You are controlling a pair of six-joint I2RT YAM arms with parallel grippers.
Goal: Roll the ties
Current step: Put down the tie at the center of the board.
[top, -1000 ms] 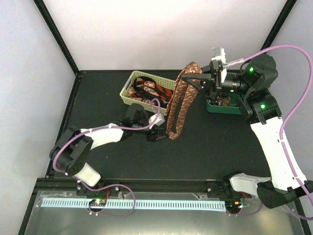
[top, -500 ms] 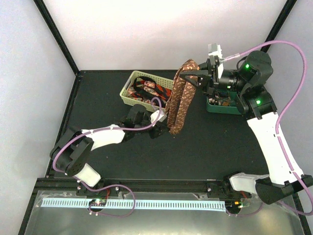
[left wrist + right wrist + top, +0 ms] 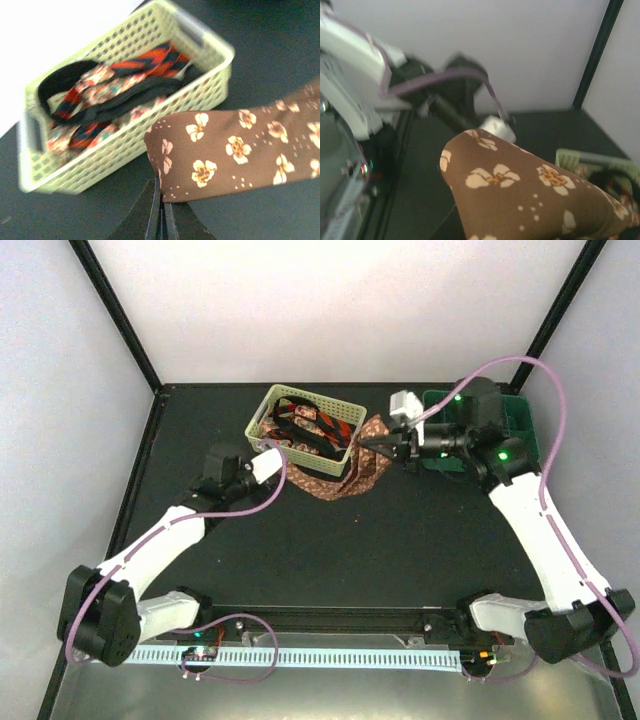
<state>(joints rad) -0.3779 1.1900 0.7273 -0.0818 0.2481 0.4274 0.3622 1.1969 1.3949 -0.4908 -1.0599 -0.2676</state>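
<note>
A brown tie with pale flowers hangs sagging between my two grippers at the front edge of the yellow basket. My left gripper is at its left end. In the left wrist view the jaws are shut on the corner of the brown tie. My right gripper is shut on the tie's right end. In the right wrist view the tie drapes over the fingers and hides them. More ties, red-and-black patterned, lie tangled in the basket.
A green tray stands at the back right, behind the right arm. White walls and black frame posts close the back and sides. My left arm's purple cable loops beside the basket's near corner.
The right gripper came down and left, so the tie that hung from it now sags between both grippers, above the table. The left arm swung left and its jaws closed on the tie's end.
</note>
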